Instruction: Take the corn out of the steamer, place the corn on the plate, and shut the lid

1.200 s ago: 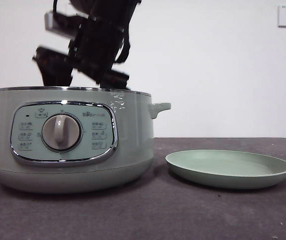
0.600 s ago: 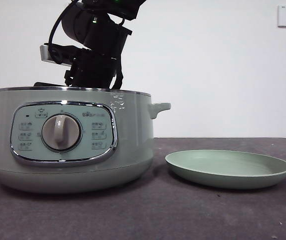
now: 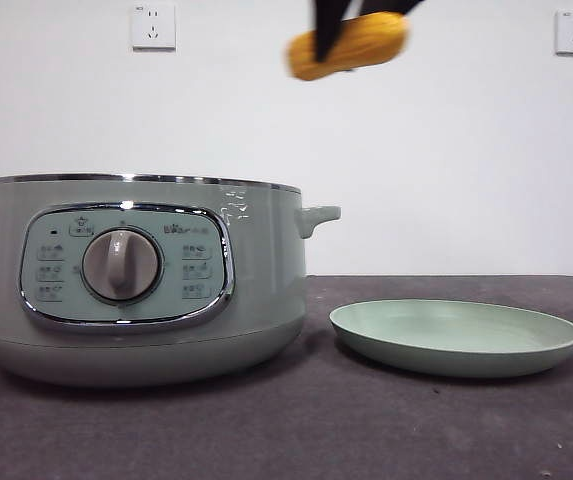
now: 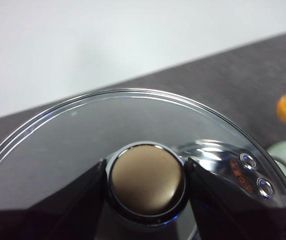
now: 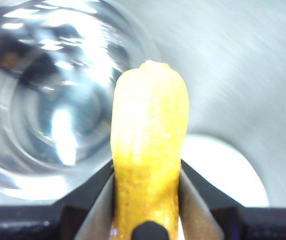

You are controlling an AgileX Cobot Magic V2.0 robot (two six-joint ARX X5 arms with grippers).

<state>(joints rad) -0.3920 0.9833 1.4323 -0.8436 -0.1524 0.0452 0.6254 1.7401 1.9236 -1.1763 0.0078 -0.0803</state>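
since a second ago the dark arm that was reaching down into the steamer (image 3: 136,275) has risen clear of it, and the corn (image 3: 348,45) now hangs high above the tabletop (image 3: 296,430), up near the top edge of the front view, over the gap between the steamer's right handle and the plate (image 3: 456,338). the right gripper (image 5: 146,187) has its 2 black jaws clenched on the cob's flanks, with the yellow cob sticking out lengthwise beyond them; beneath it in the right wrist view lie the shiny open bowl of the steamer on 1 side and a pale, washed-out round shape on the other, which looks like the plate. the cob is tilted, its right end a little higher in the front view. the left gripper (image 4: 146,187) grips the knob of the lid (image 4: 73,140), 1 jaw pressed to each side of the round knob, and the glass disc with its chrome rim spreads out around it; the front view does not show this lid or that arm. the steamer stands open on the left of the dark tabletop, dial facing the room. the plate sits just beside it on the right, not touching, with nothing on it. 2 white wall sockets (image 3: 153,26) show on the wall behind.
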